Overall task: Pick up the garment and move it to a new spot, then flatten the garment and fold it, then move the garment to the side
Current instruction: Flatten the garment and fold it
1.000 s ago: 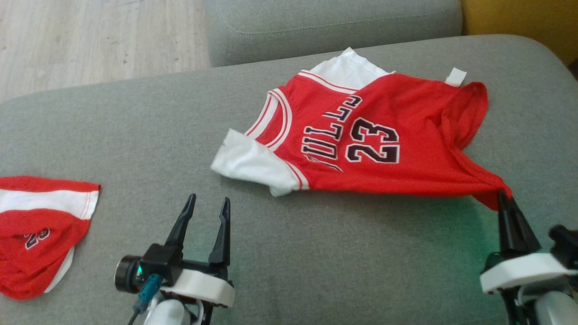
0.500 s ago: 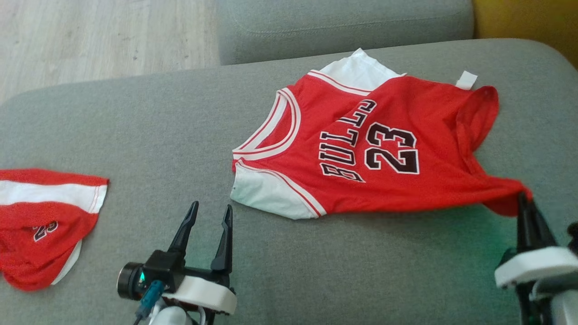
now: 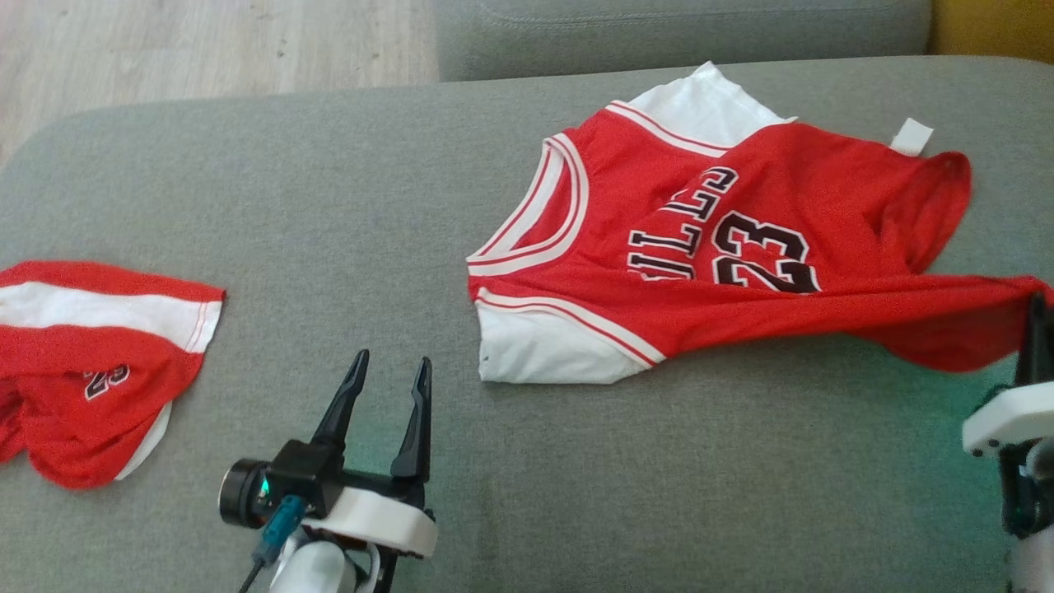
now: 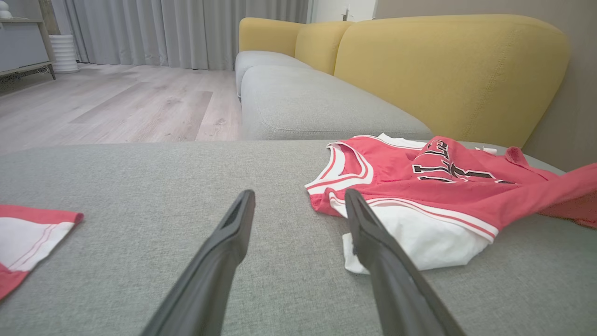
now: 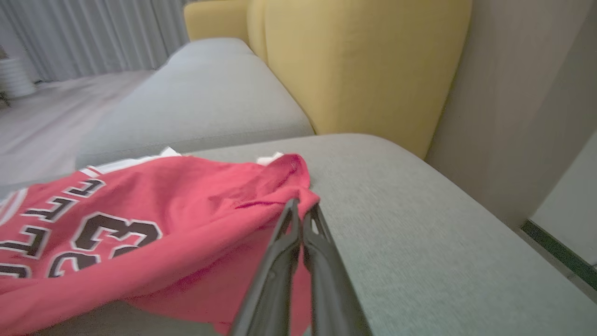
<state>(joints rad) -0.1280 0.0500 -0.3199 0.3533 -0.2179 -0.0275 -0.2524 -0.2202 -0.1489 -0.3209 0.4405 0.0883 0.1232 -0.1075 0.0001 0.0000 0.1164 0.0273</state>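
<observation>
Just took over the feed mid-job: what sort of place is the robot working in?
Most likely a home living room: the jersey lies on a grey sofa seat cushion with yellow backrests, beside pale wood flooring and long grey curtains.

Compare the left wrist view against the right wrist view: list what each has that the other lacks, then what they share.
Left wrist view's own: the left gripper, fingers apart above the grey sofa cushion, and a second red-and-white garment at the left edge. Right wrist view's own: the right gripper, fingers shut on the red edge of the jersey. Shared: the jersey, the cushion and the yellow backrest.
</observation>
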